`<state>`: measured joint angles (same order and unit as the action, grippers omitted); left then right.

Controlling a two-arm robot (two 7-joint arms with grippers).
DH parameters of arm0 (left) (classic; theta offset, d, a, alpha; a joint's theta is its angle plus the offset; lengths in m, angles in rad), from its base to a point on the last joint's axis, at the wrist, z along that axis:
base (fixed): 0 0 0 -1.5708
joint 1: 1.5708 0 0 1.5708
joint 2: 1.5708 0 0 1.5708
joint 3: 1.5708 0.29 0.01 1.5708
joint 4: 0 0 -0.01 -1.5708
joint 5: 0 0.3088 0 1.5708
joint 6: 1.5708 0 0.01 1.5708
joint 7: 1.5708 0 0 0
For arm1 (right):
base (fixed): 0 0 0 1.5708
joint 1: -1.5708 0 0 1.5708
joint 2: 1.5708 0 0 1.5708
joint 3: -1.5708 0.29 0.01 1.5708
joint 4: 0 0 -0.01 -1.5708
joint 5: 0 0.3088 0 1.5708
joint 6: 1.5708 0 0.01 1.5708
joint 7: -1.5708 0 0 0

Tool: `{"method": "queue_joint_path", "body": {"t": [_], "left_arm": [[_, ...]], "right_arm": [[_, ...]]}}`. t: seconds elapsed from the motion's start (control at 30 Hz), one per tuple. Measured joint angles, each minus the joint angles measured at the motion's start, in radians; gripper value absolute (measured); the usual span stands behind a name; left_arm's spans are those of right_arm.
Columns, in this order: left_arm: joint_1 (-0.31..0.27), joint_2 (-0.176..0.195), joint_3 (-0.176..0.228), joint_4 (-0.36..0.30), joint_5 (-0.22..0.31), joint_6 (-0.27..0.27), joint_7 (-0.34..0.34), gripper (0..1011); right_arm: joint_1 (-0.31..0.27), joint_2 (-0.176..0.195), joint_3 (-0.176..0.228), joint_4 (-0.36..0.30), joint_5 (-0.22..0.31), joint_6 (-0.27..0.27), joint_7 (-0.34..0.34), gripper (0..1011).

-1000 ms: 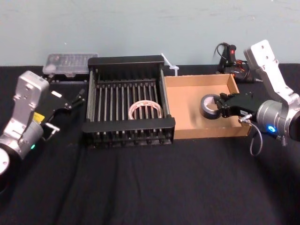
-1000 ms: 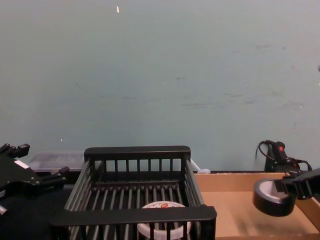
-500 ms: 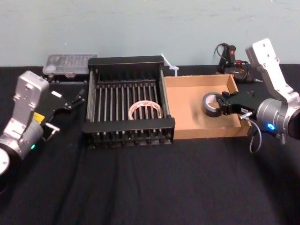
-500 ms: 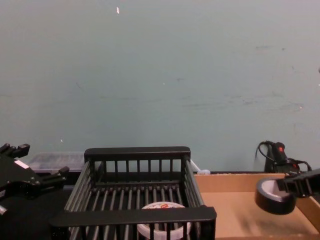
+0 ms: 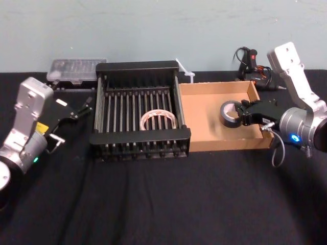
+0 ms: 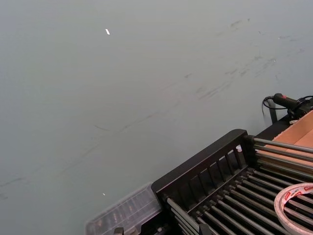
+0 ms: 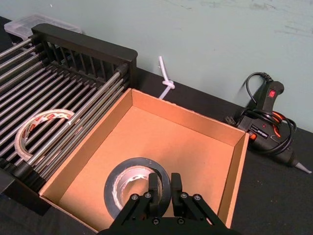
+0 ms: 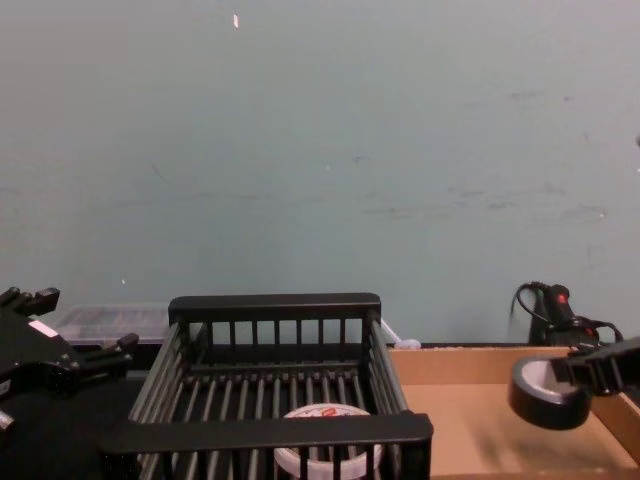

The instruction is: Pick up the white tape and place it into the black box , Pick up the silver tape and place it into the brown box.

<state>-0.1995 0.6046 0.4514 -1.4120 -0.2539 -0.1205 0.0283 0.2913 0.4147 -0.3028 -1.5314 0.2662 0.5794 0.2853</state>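
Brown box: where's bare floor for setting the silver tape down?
The brown box floor is bare throughout, widest between its wall beside the black box and the silver tape, which the right end effector holds near the right wall. That right side is tight. The left end effector sits left of the black box.

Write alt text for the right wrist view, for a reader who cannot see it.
The right pincer grips the rim of the silver tape over the brown box. Beside it, the white tape lies on the black box's bars; a glue gun lies by the wall.
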Motion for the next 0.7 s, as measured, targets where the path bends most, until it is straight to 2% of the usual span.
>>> {"method": "queue_joint_path", "body": {"t": [0.1,0.2,0.37,0.4,0.47,0.5,0.53,0.63,0.7], "left_arm": [[0.000,0.000,0.000,0.000,0.000,0.000,0.000,1001],[0.000,0.000,0.000,0.000,0.000,0.000,0.000,1001],[0.000,0.000,0.000,0.000,0.000,0.000,0.000,1001],[0.000,0.000,0.000,0.000,0.000,0.000,0.000,1001],[0.000,0.000,0.000,0.000,0.000,0.000,0.000,1001],[0.000,0.000,0.000,0.000,0.000,0.000,0.000,1001],[0.000,0.000,0.000,0.000,0.000,0.000,0.000,1001],[0.000,0.000,0.000,0.000,0.000,0.000,0.000,1001],[0.000,0.000,0.000,0.000,0.000,0.000,0.000,1001]], "right_arm": [[0.000,0.000,0.000,-0.001,0.000,0.000,0.000,200],[0.000,0.001,-0.001,-0.001,0.001,0.000,0.000,324],[0.000,0.001,-0.001,-0.001,0.001,0.000,0.001,462],[0.000,0.001,-0.001,-0.001,0.001,0.000,0.001,523],[0.000,0.001,-0.001,-0.002,0.001,0.000,0.001,563],[0.000,0.001,-0.001,-0.002,0.001,0.000,0.001,622],[0.000,0.001,-0.001,-0.002,0.001,0.000,0.001,622],[0.000,0.001,-0.001,-0.002,0.001,0.000,0.001,703],[0.000,0.001,-0.001,-0.002,0.001,0.000,0.001,800]]}}
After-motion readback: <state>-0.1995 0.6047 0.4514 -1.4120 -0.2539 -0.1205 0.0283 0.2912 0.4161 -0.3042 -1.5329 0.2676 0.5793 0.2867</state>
